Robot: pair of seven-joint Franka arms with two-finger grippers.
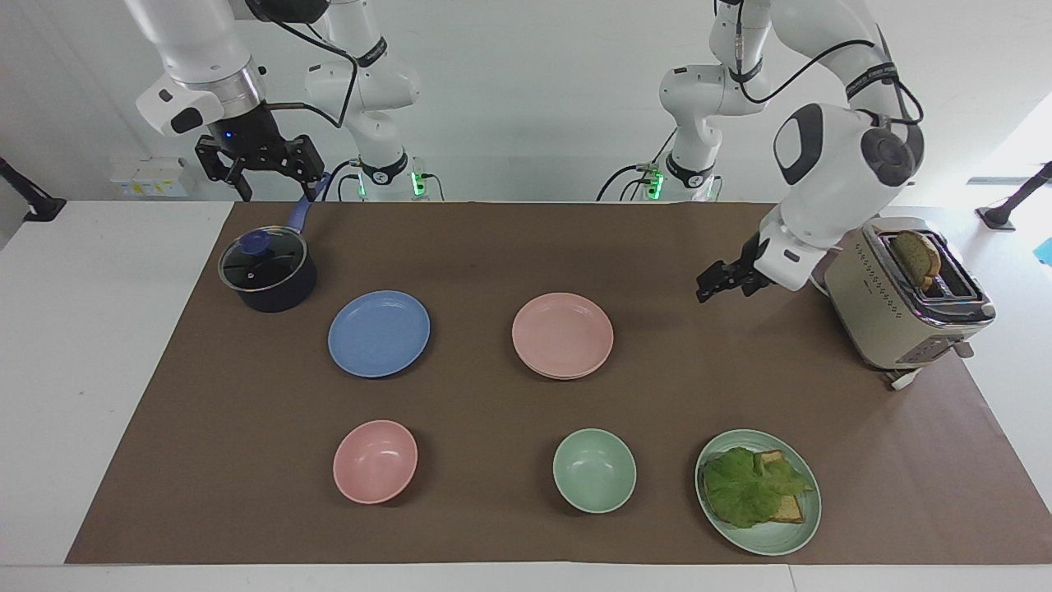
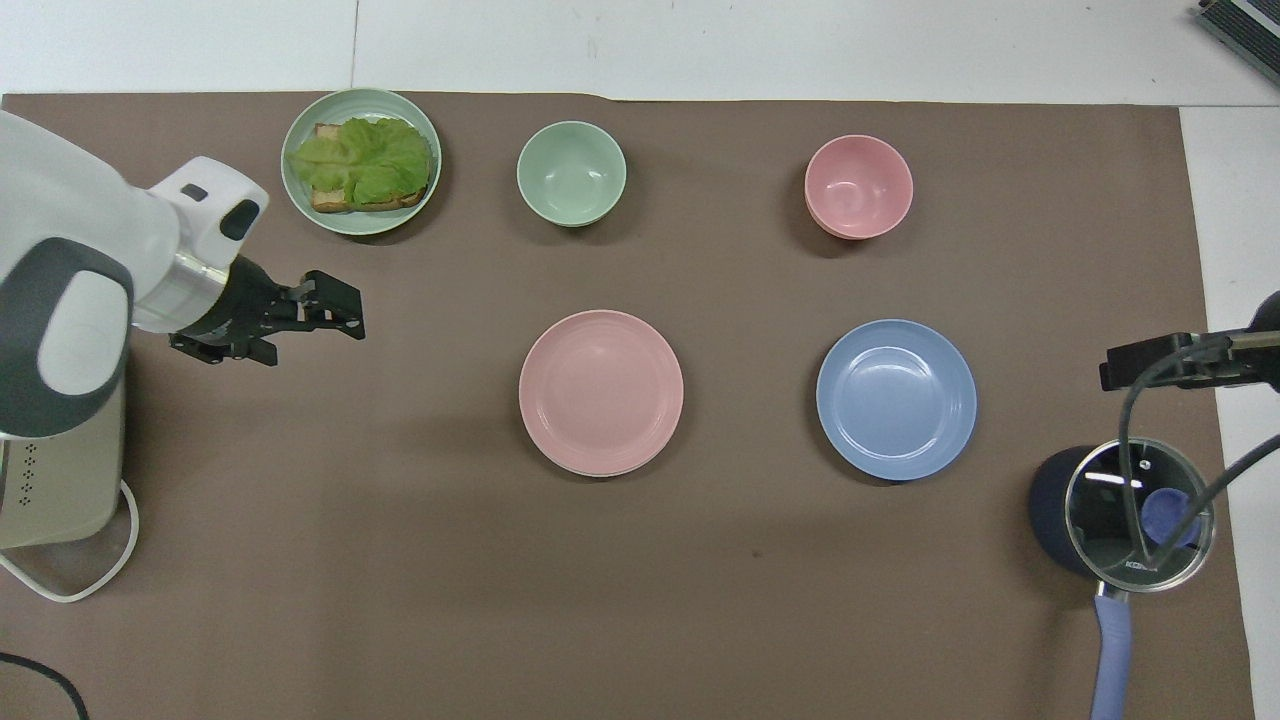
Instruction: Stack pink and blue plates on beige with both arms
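The pink plate [image 1: 563, 333] lies on the beige plate in the middle of the mat, and only a thin beige rim [image 1: 569, 376] shows under it. The blue plate [image 1: 379, 333] sits alone beside the stack, toward the right arm's end. My left gripper [image 1: 708, 284] hangs open and empty over the bare mat between the stack and the toaster. My right gripper [image 1: 279, 193] is raised near the pot, open and empty, and its arm waits.
A dark pot with a glass lid [image 1: 267, 270] stands beside the blue plate, nearer the robots. The beige toaster [image 1: 904, 296] holds bread at the left arm's end. Farther out are a pink bowl [image 1: 375, 460], a green bowl [image 1: 594, 470] and a green plate with lettuce toast [image 1: 758, 491].
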